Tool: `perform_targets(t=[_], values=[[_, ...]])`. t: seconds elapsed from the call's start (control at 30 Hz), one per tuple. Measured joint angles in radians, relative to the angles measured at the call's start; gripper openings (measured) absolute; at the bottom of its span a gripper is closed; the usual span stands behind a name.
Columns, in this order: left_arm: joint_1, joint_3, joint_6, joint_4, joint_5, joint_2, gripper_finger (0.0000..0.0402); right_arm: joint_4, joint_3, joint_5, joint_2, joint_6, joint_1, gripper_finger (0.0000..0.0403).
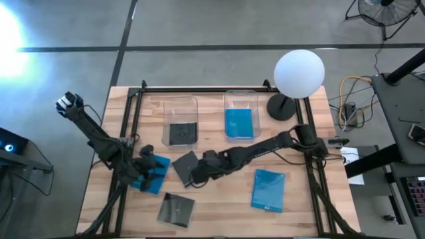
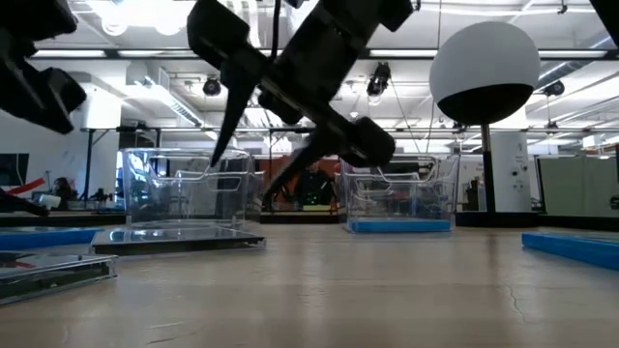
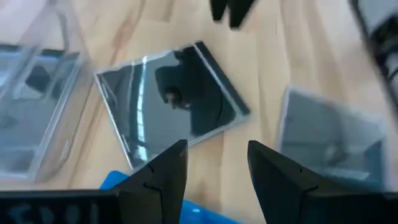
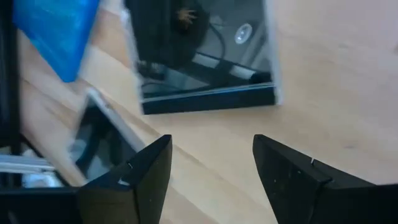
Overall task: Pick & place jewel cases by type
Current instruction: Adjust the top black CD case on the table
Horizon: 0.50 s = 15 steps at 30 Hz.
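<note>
Two dark jewel cases lie flat on the table, one at the middle (image 1: 186, 166) and one near the front edge (image 1: 176, 209). A blue case (image 1: 269, 189) lies flat to the right, and another blue case (image 1: 154, 180) lies under my left gripper (image 1: 151, 171). The left bin holds a dark case (image 1: 181, 133) and the right bin a blue one (image 1: 239, 123). My left gripper (image 3: 217, 149) is open above the blue case's edge (image 3: 115, 180), facing the middle dark case (image 3: 171, 102). My right gripper (image 4: 211, 143) is open just short of that same case (image 4: 205, 56).
Two clear bins (image 1: 180, 106) (image 1: 241, 99) stand side by side at the table's far side. A lamp with a white globe (image 1: 299, 72) stands at the far right. Black rails (image 1: 129, 133) run along the left and right table edges. Bare wood lies between the front dark case and the right blue case.
</note>
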Motion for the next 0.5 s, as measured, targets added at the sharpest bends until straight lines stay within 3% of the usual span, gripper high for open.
perform_targets(t=[0.07, 0.23, 0.37, 0.5], values=[[0.039, -0.012, 0.034, 0.019, 0.013, 0.027, 0.0151, -0.002, -0.016, 0.002, 0.000, -0.005, 0.014, 0.0219], [0.230, -0.012, -0.084, 0.003, 0.123, 0.106, 0.0136, 0.000, -0.025, 0.002, -0.002, 0.024, 0.059, 0.0219], [0.347, 0.025, -0.052, 0.034, 0.134, 0.169, 0.0080, -0.003, -0.025, 0.052, -0.002, 0.072, 0.088, 0.0219], [0.389, 0.054, 0.024, 0.058, 0.147, 0.239, 0.0012, -0.004, -0.025, 0.087, -0.002, 0.121, 0.108, 0.0219]])
